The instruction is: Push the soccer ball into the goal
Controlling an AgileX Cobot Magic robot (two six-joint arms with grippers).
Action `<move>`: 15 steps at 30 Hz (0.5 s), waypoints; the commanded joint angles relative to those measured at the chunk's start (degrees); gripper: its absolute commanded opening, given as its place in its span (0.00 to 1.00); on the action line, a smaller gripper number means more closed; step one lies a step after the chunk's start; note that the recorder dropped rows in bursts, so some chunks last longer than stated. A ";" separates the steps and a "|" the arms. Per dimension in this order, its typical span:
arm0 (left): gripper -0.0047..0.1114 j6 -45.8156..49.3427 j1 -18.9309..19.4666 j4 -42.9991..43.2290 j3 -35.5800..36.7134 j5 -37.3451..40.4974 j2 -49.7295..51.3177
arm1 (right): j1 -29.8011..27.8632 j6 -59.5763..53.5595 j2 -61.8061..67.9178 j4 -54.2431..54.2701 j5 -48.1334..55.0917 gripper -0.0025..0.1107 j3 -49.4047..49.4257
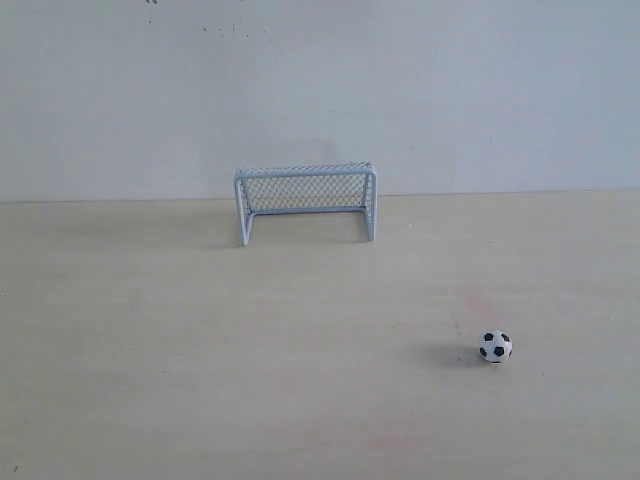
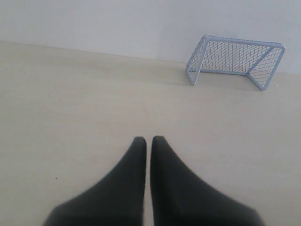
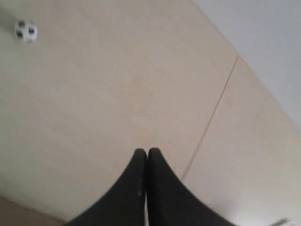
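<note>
In the exterior view we see the soccer ball resting on the table, well apart from the goal, at about 4 o'clock from it. Of our wrist views, only the left catches the goal, beyond the left gripper, pressed together and empty. Only the right catches the ball, with the right gripper likewise closed on nothing.

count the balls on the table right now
1. The ball lies on the table at the near right of the exterior view, well apart from the goal standing at the back. The right wrist view shows the same ball. No other is in view.
</note>
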 commanded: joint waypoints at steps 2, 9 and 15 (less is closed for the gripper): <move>0.08 0.00 0.01 0.20 0.20 -0.40 -0.14 | 5.54 -21.13 6.36 -6.25 1.04 0.02 -0.71; 0.08 0.00 0.01 0.20 0.20 -0.40 -0.14 | 5.82 -37.09 15.74 2.07 -9.85 0.02 -0.71; 0.08 0.00 0.01 0.20 0.20 -0.40 -0.14 | 5.60 -64.34 27.26 6.30 -8.36 0.02 -0.71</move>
